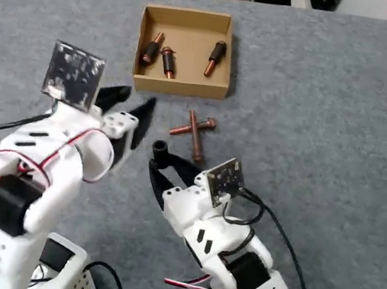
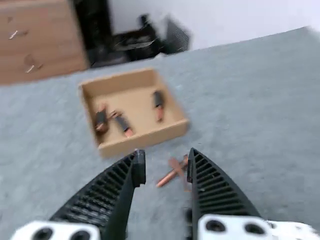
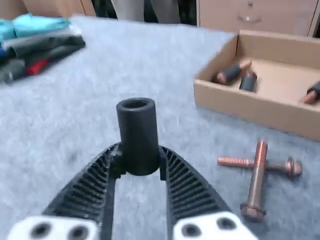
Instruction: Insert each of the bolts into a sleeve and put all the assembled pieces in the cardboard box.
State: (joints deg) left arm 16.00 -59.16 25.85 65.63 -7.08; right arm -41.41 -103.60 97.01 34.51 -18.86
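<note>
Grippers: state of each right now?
Left gripper: open, holding nothing.
Right gripper: closed on a black sleeve, held upright.

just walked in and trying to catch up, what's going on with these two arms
The right gripper holds a black sleeve upright. The left gripper is open above the table, near two bare bolts that lie crossed in front of the cardboard box. Three assembled pieces already lie in the box.
</note>
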